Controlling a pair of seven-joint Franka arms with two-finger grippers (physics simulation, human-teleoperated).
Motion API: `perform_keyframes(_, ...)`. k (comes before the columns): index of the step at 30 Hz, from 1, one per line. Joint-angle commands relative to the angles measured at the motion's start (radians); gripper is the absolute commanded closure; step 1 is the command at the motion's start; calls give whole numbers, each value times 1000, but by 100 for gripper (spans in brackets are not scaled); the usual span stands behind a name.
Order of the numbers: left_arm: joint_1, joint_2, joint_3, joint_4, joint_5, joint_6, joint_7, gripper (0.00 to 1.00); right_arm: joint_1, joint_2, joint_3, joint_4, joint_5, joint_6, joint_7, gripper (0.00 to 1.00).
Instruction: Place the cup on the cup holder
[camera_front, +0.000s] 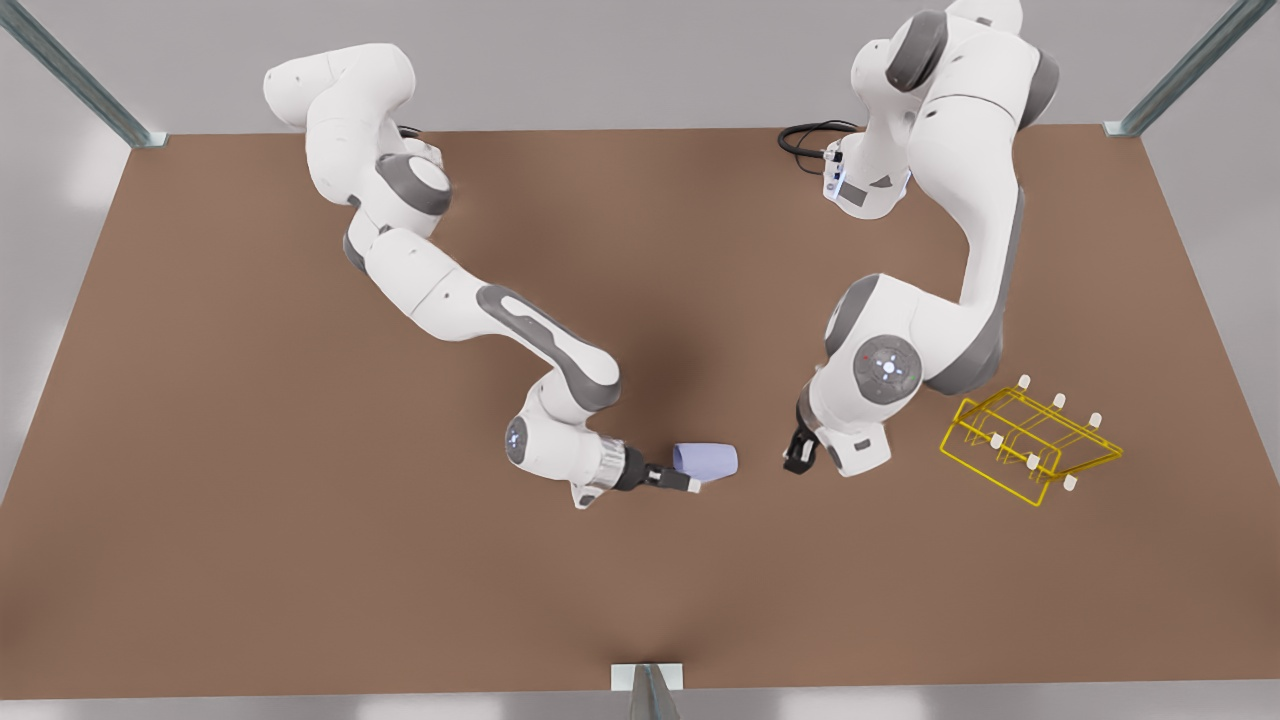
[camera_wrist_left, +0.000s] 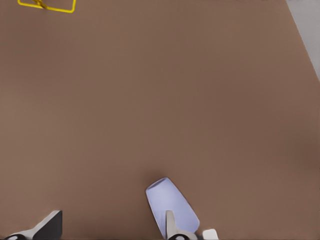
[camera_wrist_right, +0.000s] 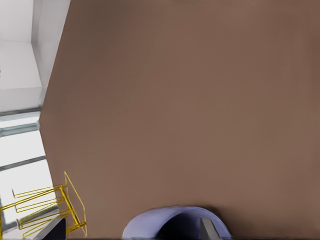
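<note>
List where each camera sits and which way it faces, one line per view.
Front view: high above the table, looking down; both arms show, left gripper beside the cup, right gripper near the cup holder.
Left wrist view: on the left arm, facing across the table; its fingers wide apart, cup by one, cup holder far off.
Right wrist view: on the right arm; spread fingers, cup edge, cup holder nearer.
Shared: all three show cup and cup holder.

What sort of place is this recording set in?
Most likely a simulated robot workcell, not a home or shop: a plain brown table framed by metal posts, two white arms mounted on it, and only a cup and a yellow wire rack as props.
</note>
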Motion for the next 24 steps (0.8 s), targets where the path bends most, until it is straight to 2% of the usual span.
perform_keyframes(1,-8,12,4,-1,7,68,-561,0,-111,-72,41,-140,-79,-5,-48,0)
perform_keyframes(5,-49,92,5,1,7,174,-624,0,-434,-435,64,-599,-78,-152,-55,0)
perform_keyframes(6,-49,96,4,-2,7,198,-647,0,-490,-518,63,-666,-81,-212,-55,0)
perform_keyframes(7,-58,102,5,1,5,201,-681,0,-522,-555,58,-683,-88,-278,-56,0)
perform_keyframes(9,-66,121,10,4,8,238,-731,0,-654,-660,46,-706,-260,-514,-77,0)
perform_keyframes(11,-72,139,10,24,50,240,-780,0,-658,-878,-115,-777,-297,-710,-309,0)
perform_keyframes(13,-78,156,10,28,57,279,-790,0,-664,-1035,-215,-794,-392,-867,-332,0)
perform_keyframes(16,-100,204,10,27,99,307,-785,0,-766,-1076,-215,-618,-406,-1011,-360,0)
perform_keyframes(17,-103,204,10,24,99,307,-785,0,-779,-1070,-217,-513,-394,-1114,-377,0)
perform_keyframes(18,-118,208,8,27,97,307,-788,0,-763,-1089,-261,-467,-387,-1154,-381,0)
perform_keyframes(20,-141,227,10,39,99,309,-788,0,-402,-1240,-643,-473,-294,-1250,-504,0)
perform_keyframes(24,-161,257,10,40,128,344,-782,0,-373,-1273,-620,-482,-252,-1263,-498,0)
